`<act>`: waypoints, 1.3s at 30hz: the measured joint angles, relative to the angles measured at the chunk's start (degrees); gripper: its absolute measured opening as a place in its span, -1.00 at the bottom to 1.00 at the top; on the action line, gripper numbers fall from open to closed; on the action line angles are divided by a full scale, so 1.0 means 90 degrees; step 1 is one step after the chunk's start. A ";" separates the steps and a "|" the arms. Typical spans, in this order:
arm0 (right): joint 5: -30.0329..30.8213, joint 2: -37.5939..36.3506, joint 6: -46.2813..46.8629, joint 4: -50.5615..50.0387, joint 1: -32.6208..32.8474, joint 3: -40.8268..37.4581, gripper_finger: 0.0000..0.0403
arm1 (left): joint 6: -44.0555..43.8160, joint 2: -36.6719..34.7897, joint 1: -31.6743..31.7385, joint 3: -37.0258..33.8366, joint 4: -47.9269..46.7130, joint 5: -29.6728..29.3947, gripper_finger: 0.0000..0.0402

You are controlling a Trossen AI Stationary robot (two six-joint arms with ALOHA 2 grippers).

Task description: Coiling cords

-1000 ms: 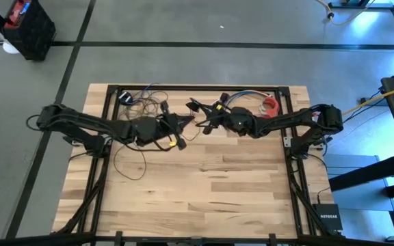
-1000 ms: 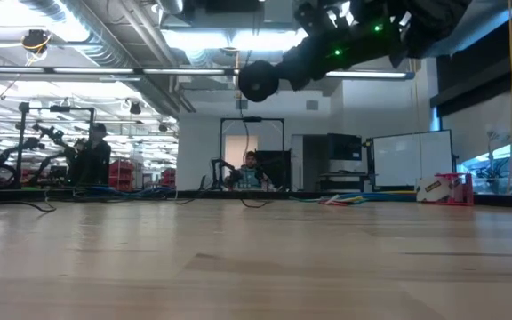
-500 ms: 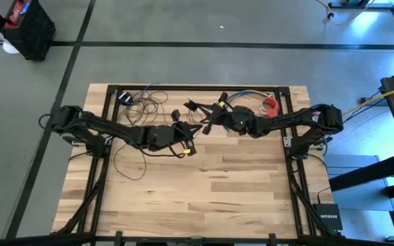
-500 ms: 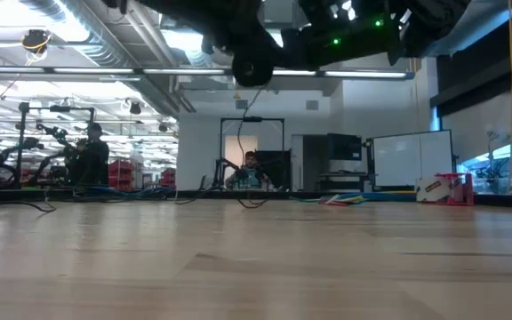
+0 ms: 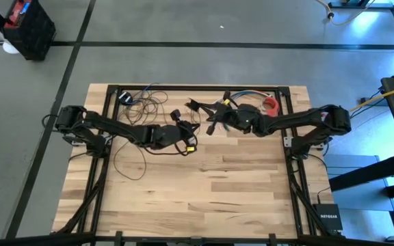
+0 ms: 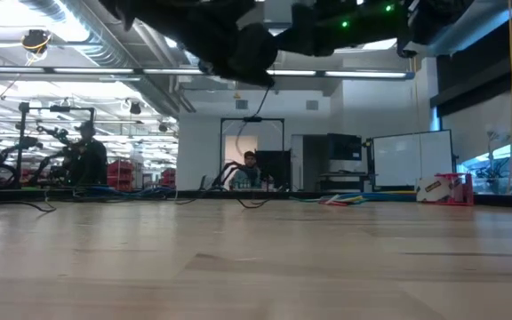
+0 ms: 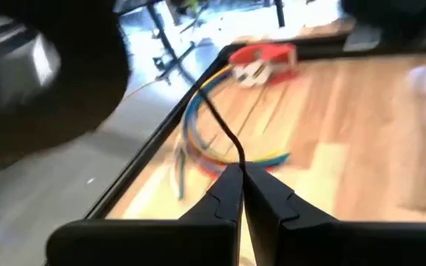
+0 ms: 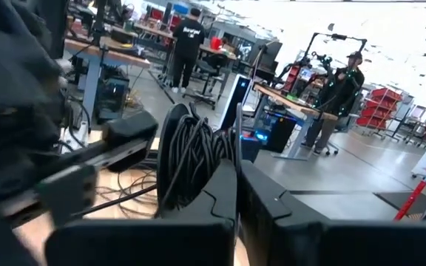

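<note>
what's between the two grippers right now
In the high view, only a short span of dark cord runs between the left gripper and the right gripper. The left wrist view shows that cord pinched; the right holds the coiled bundle.

A robotics lab — open ceiling ducts [image 6: 78,27], workbenches [image 8: 287,100], red parts racks [image 8: 390,122] and other arm rigs [image 6: 38,147].

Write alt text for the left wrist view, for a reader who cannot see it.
The left gripper is shut on a thin dark brown-black cord that runs up from its tips. Beyond lie a bundle of multicoloured wires and a red roll on the wooden table.
</note>
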 joint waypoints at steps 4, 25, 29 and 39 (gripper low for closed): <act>-0.0008 -0.0329 0.0000 -0.0461 0.0091 0.0000 -0.96 | -0.0038 -0.0002 0.0047 0.0000 -0.0349 -0.0307 -0.99; -0.0503 -0.0884 -0.0751 -0.1475 0.0323 -0.0007 -0.96 | 0.1684 -0.0225 0.0445 0.0002 -0.0735 -0.2214 -0.99; -0.0504 -0.0884 -0.1053 -0.1715 0.0325 0.0007 -0.96 | 0.2015 -0.0560 0.0456 -0.0012 -0.0558 -0.2256 -0.99; -0.0270 -0.0647 -0.1442 -0.1739 0.0216 0.0024 -0.96 | 0.1492 -0.1405 0.0441 -0.0018 -0.0541 -0.1486 -0.99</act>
